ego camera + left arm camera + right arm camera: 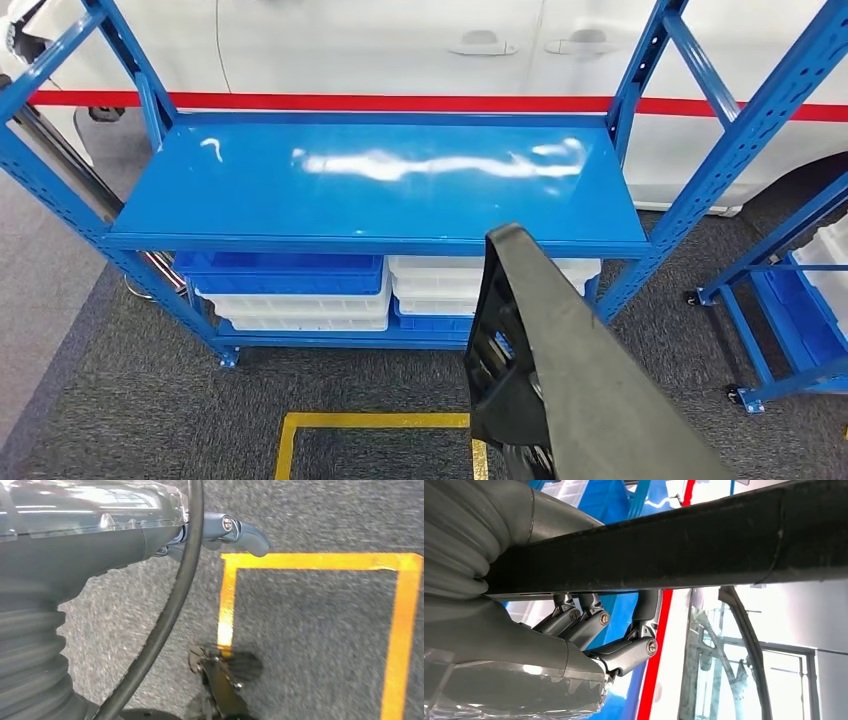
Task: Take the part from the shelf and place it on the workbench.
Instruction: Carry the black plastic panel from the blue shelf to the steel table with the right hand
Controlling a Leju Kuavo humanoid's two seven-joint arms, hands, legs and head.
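The shelf (380, 190) stands straight ahead, w/ a car (400, 45) right behind it. Bins (290, 290) sit side by side on its low level — under the top board. A floor box of tape (330, 425) lies in front. The part (560, 370) sticks up near the robot, right of middle, before the shelf. Another rack (790, 300) stands far right.

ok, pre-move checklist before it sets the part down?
1. Right hand grips the black part: ok, fingers curl around it in the right wrist view.
2. Blue shelf top bare for placing: ok.
3. Part over the shelf top: not ok, its tip only overlaps the front edge.
4. Left hand holds nothing: ok, it hangs over the carpet.
5. Feet inside the yellow floor marking: cannot tell.
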